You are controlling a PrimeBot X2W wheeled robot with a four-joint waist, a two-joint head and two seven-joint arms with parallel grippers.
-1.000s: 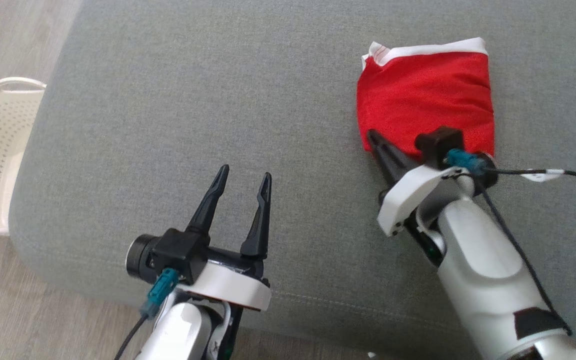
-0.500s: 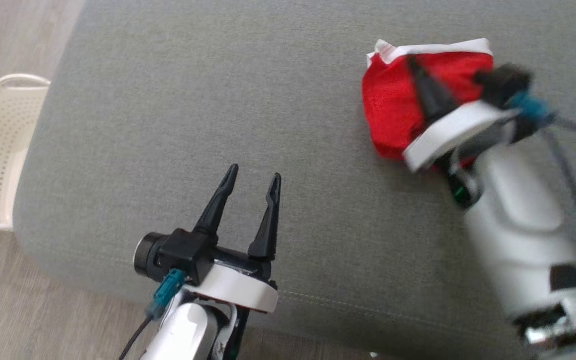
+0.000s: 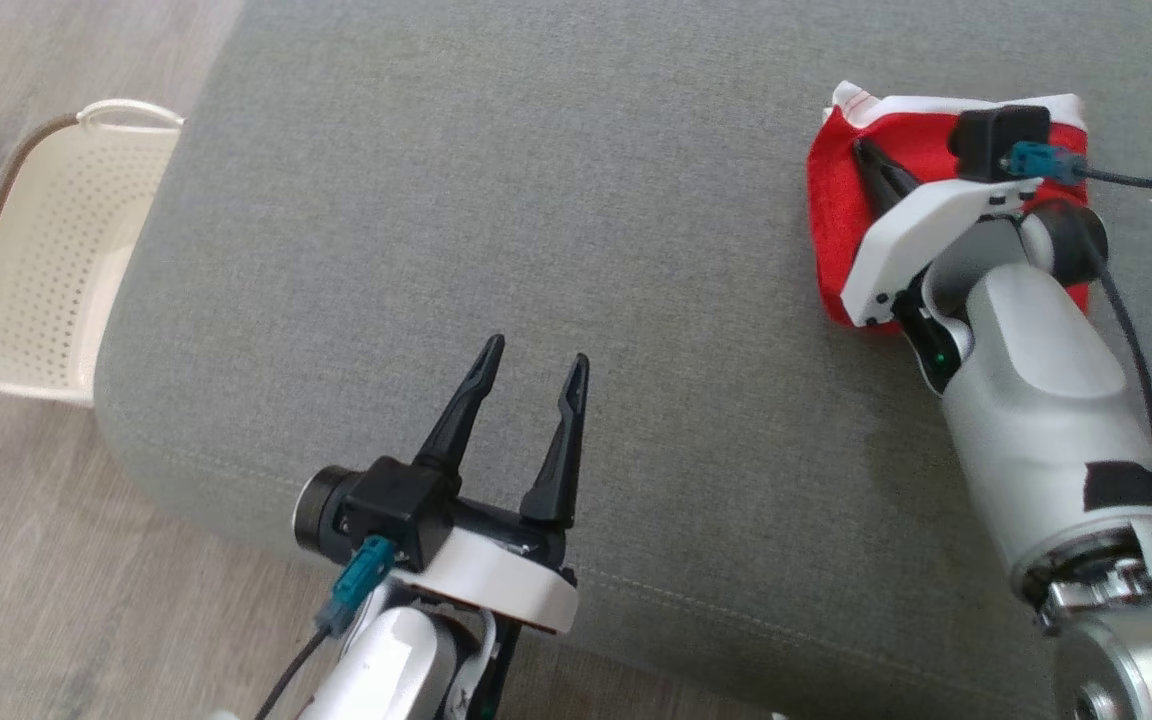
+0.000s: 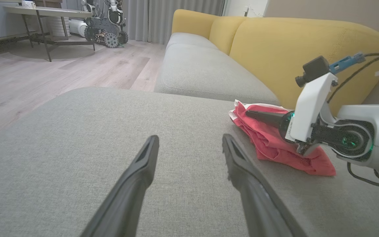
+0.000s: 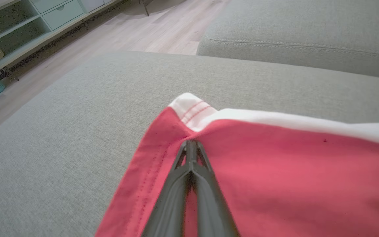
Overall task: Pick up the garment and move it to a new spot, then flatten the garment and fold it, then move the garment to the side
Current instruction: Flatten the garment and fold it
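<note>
Folded red garment (image 3: 833,235) lies toward the right of the grey cushion (image 3: 536,180), right gripper (image 3: 871,160) clenched on nothing, tips over its white-trimmed corner (contact unclear), left gripper (image 3: 533,352) splayed, idle; last step, moving it aside, seems in hand, and next calls for a steady sideways push or a proper regrasp.

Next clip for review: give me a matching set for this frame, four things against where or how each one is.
Things:
1. left gripper
2. right gripper
3. garment
4. basket

States:
A. red with a white band, lying on the grey cushion
B. fingers spread apart, over bare grey cushion
C. white and perforated, on the floor beside the grey cushion
D. fingers shut together, over the garment

Pairs: 1-B, 2-D, 3-A, 4-C
</note>
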